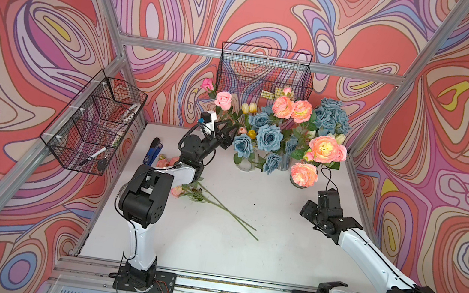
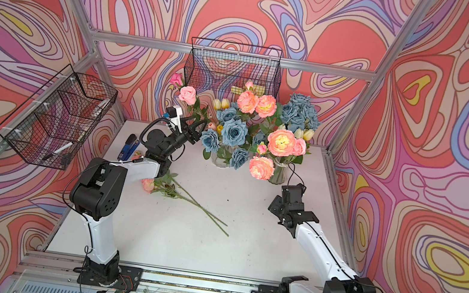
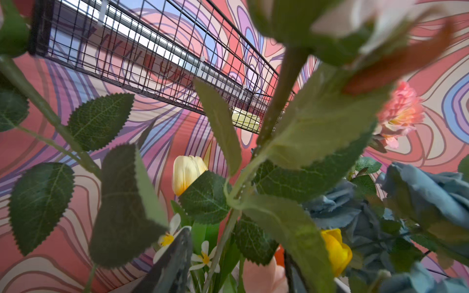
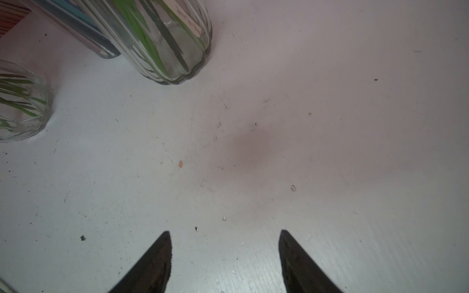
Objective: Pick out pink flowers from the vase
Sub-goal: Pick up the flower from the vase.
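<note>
White tabletop [image 1: 242,255], boxed in by swirly pink, red and blue walls on an aluminium frame.

The pink flowers are split up. The one in play is a pink rose [image 1: 223,100], with its bloom just above the left claw [image 1: 228,135] and standing in the bunch. In the left wrist view its stem [image 3: 222,243] runs up between the two fingers [image 3: 175,261]. They're spread either side of it and not pinching yet, and leaves crowd in on both sides, so it's tight in there. A darker pink bud [image 1: 207,84] sits higher, up and away from that claw. Over toward the right arm I count four big peach-pink peonies [image 1: 324,148], mixed in with dusty blue roses [image 1: 269,136] too bunched to count. Down behind the left claw, beside its arm, pulled pink blooms [image 1: 176,190] lie flat with long stems reaching mid-table.

The right claw [image 4: 225,231] is spread wide with nothing in it, hovering over bare table with plenty of room. A ribbed glass vase [image 4: 172,38] is just ahead of it and a faceted vase [image 4: 20,101] off to one side.

Two wire baskets: one on the back wall [image 1: 265,70], one on the side wall [image 1: 95,123].
</note>
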Tool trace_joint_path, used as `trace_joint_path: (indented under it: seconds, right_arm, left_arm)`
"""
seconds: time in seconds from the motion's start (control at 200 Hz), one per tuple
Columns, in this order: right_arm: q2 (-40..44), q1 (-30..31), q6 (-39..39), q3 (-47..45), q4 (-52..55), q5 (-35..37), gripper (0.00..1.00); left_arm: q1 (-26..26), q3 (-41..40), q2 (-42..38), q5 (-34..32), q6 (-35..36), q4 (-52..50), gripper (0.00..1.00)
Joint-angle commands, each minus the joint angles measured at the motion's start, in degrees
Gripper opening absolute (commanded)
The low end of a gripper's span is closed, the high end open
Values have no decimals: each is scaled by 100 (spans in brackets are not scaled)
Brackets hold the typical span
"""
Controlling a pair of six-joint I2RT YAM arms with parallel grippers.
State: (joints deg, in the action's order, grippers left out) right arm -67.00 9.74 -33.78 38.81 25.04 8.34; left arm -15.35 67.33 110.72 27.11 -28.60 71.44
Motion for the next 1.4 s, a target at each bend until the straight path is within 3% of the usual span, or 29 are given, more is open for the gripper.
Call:
trace_joint_path:
  seconds: [0.0,0.21,0.426,0.821,1.392]
  right_arm:
    - [-58,-39,-34,178,107,118,68]
    - [-89,-46,-30,171,72,111,68]
    - [-94,-46,-6,114,28,70,68]
    - [-242,-44,19,105,-93,-19,69]
    - [-306,-44,25,86,-183,-68,69]
  left_arm:
    - [24,230,139,110,-191,427,52]
    - [29,431,276,156,-312,423,37]
    - [24,758,540,214,-487,377,54]
    - [-9,993,739,375,-573,241,53]
    - [-9,1502,899,491,-641,-146,16]
